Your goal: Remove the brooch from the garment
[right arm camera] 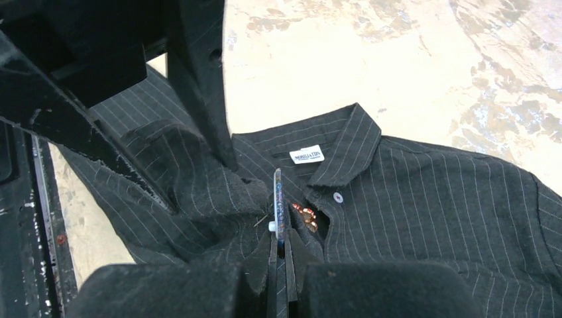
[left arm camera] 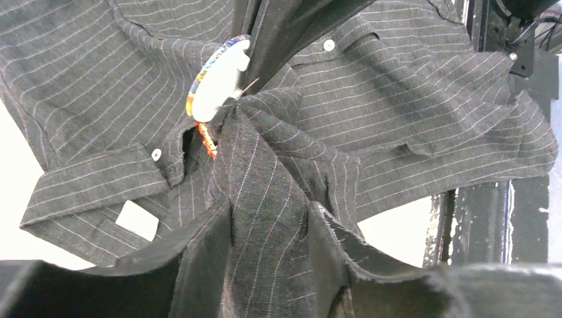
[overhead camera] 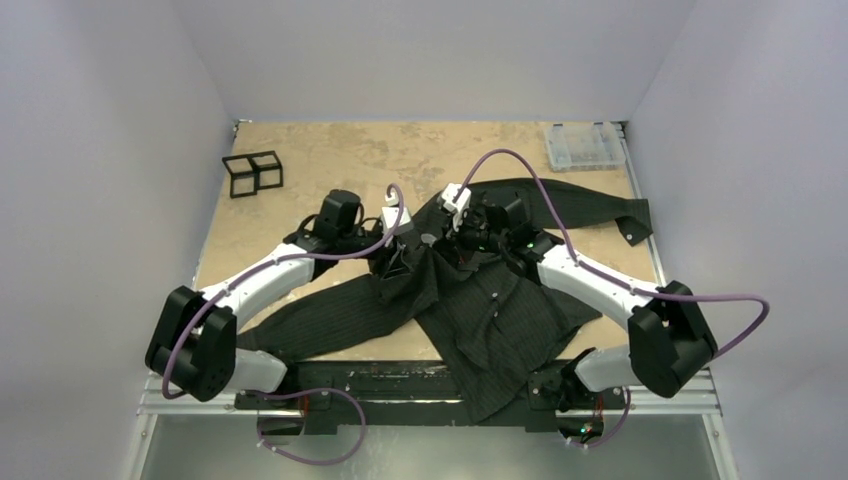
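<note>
Removal looks partway, not finished: the brooch [left arm camera: 215, 83] sits at the garment's [right arm camera: 431, 199] front just below the collar, its pin apparently caught in the cloth. The right gripper [right arm camera: 279, 248] has its jaws nearly closed on the disc's thin edge, while the left gripper [left arm camera: 268, 258] is closing on a raised bunch of fabric beside it. Drawing the pin free remains.

The brooch [right arm camera: 278, 199], seen edge-on, is clamped by the right gripper [right arm camera: 279, 248], just beside the collar [right arm camera: 348, 149] of the pinstriped shirt [right arm camera: 431, 199].
</note>
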